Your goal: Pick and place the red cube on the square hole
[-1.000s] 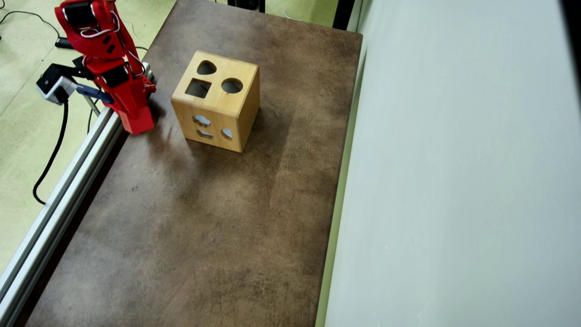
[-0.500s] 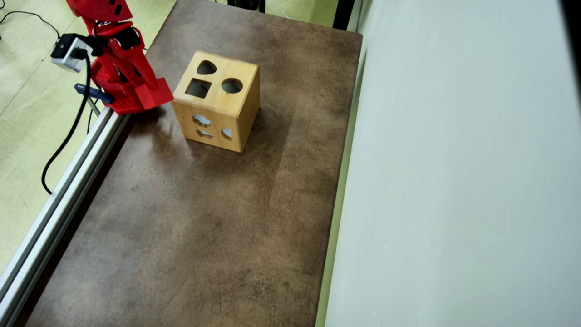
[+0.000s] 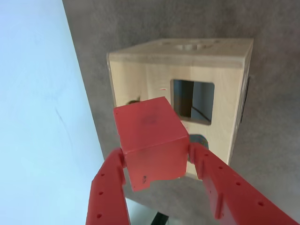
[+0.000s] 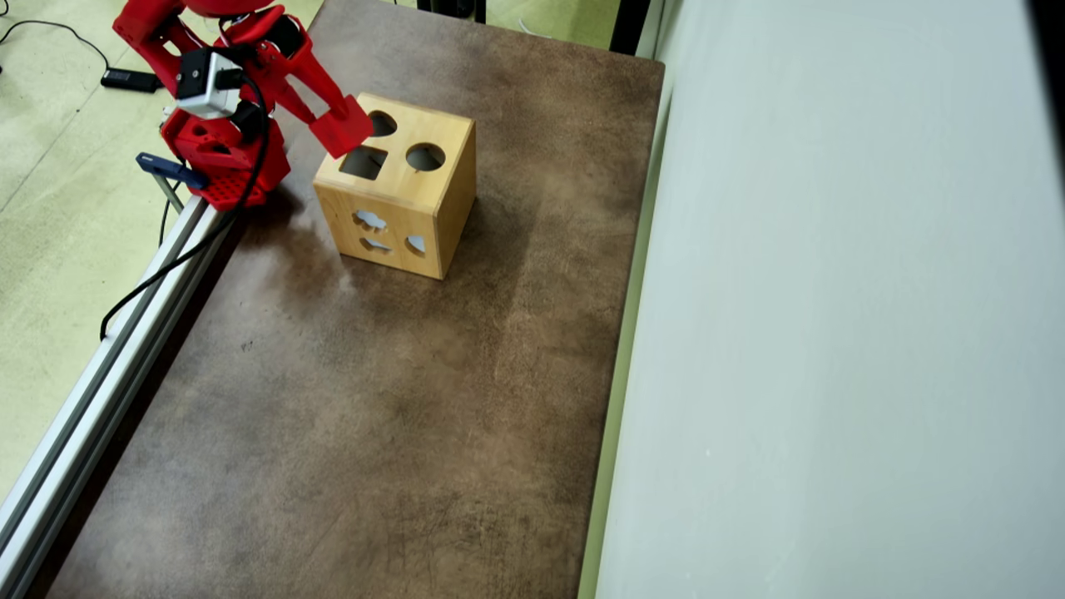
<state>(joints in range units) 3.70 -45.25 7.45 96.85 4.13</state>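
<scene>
My gripper [image 3: 157, 157] is shut on the red cube [image 3: 150, 136], which fills the middle of the wrist view. In the overhead view the gripper [image 4: 337, 125] holds the cube [image 4: 343, 126] above the top left edge of the light wooden box [image 4: 399, 216]. The square hole [image 4: 364, 162] is a dark cut-out in the box's top face, just below and right of the cube. In the wrist view the square hole [image 3: 193, 101] shows just right of the cube, with the box [image 3: 140, 82] behind it.
The box top also has a round hole [image 4: 425, 156] and a second hole [image 4: 383, 125] partly behind the cube. The brown mat [image 4: 374, 399] covers the table. An aluminium rail [image 4: 100, 366] runs along the left edge. The arm's base [image 4: 220, 154] stands left of the box.
</scene>
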